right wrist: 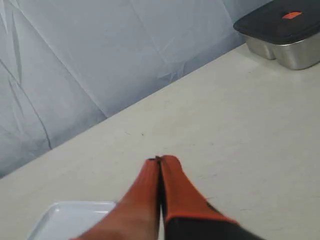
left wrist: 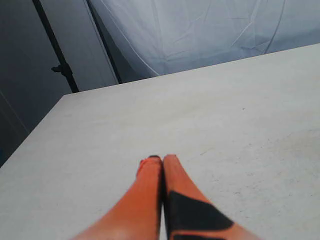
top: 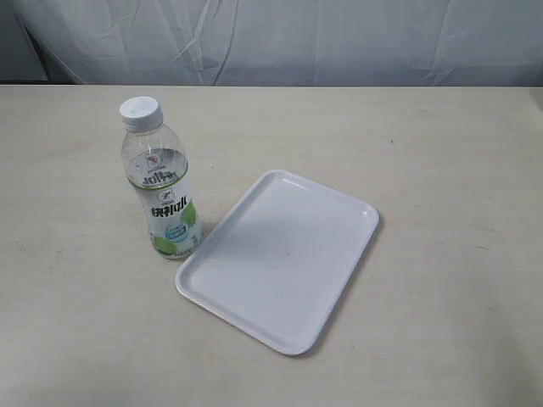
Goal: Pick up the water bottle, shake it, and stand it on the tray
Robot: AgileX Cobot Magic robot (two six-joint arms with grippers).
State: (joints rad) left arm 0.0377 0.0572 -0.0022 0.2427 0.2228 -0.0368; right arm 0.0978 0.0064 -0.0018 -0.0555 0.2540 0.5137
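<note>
The water bottle (top: 161, 182), clear with a white cap and a white-and-green label, stands upright on the table just left of the tray (top: 280, 259). That flat white tray lies at an angle with nothing on it. Neither arm shows in the exterior view. In the left wrist view my left gripper (left wrist: 161, 159) has its orange fingers pressed together over bare table, holding nothing. The right wrist view shows my right gripper (right wrist: 160, 160) shut too and holding nothing, with a corner of the tray (right wrist: 65, 217) beside it. The bottle is hidden from both wrist views.
A metal container with a dark lid (right wrist: 282, 35) sits on the table near the backdrop in the right wrist view. A pale cloth backdrop (top: 280, 38) hangs behind the table. A black stand pole (left wrist: 57, 55) rises beyond the table's edge in the left wrist view.
</note>
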